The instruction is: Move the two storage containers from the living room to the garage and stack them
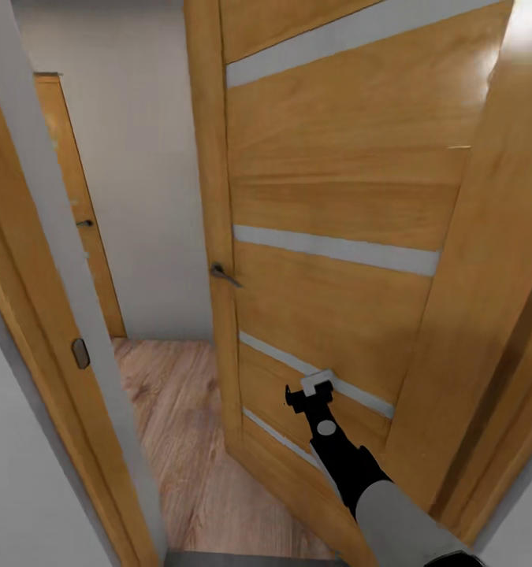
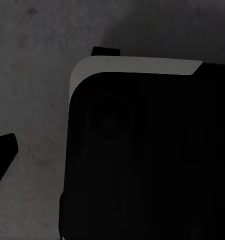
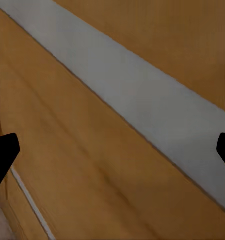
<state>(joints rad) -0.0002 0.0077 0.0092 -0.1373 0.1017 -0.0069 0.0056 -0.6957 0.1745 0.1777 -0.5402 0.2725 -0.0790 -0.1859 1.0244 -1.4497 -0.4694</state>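
Note:
The two storage containers are out of view. In front of me stands the orange-wood door (image 1: 336,197) with pale glass slats, swung partly open. My right gripper (image 1: 313,390) is held up against its lower part, level with a slat. In the right wrist view the right gripper (image 3: 112,150) is open, its black fingertips (image 3: 2,152) spread wide, nothing between them, and the door's wood and one slat (image 3: 142,95) close ahead. The left wrist view looks down on the dark grey concrete floor (image 2: 32,60) and my dark base (image 2: 142,160); one left fingertip (image 2: 2,155) sits far out to the side.
The door's dark lever handle (image 1: 225,274) is at its free edge. A gap between door and left frame (image 1: 53,276) opens onto a light wood-plank floor (image 1: 179,409), a pale wall and another orange door (image 1: 76,220). The right frame (image 1: 494,315) stands close.

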